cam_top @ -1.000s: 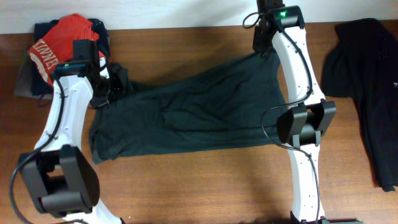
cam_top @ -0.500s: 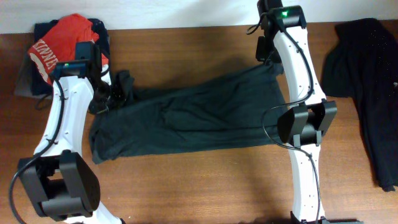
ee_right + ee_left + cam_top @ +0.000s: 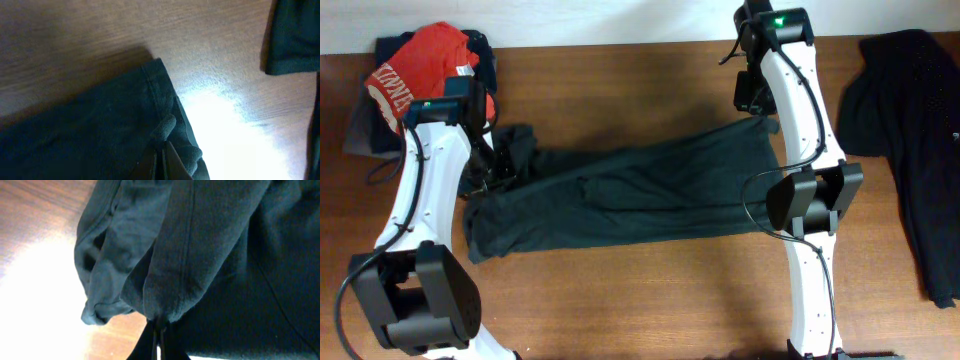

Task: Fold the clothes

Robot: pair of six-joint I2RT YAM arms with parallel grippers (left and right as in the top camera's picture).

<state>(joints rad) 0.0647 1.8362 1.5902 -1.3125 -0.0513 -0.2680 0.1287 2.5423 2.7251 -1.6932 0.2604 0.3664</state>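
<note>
Here, the black T-shirt lies across the middle of the brown table. Its long axis runs left to right, and the right end sits a little farther away than the left. The near edge is fairly straight. The left end is bunched into rumpled folds, and the cloth looks drawn along its length between the two claws.

The left arm rises from the near left corner and leans away across the table to the shirt's left end, with its wrist turned down over the folds. The right arm starts at the near edge and bends at an elbow just beside the shirt's right end. It then reaches on to the far side, its wrist hanging over the far right corner of the cloth.

The left claw is clenched on a thick gather of fabric, which drapes over its tips. The right claw is pinched tight on a small fold of the hem at the shirt's corner, with bare wood just to its right.

Farther off, a red tee sits on a pile at the far left corner. A separate dark garment lies at the right edge, apart from the shirt.
</note>
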